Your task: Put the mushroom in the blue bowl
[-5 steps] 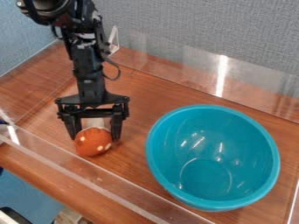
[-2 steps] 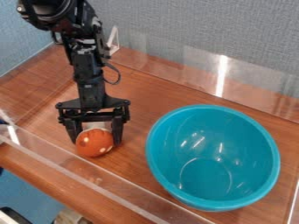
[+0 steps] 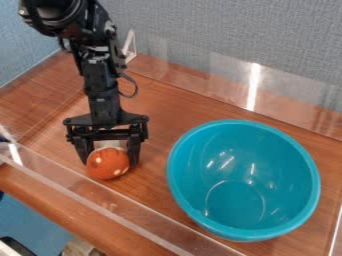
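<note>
Beside the unmarked blue bowl [image 3: 243, 180], the pincer [image 3: 107, 145] straddles the mushroom [image 3: 108, 163].

The fingers [image 3: 80, 148] do not hide the top of the mushroom [image 3: 108, 163].

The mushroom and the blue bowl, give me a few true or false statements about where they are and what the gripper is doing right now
1. The mushroom lies inside the blue bowl. False: it sits on the wooden table, beside the bowl.
2. The gripper is open, its fingers standing either side of the mushroom. True.
3. The blue bowl has nothing in it. True.
4. The gripper has lifted the mushroom clear of the table. False: the mushroom rests on the table.
5. The bowl is tipped on its side. False: it stands upright, opening upward.
</note>
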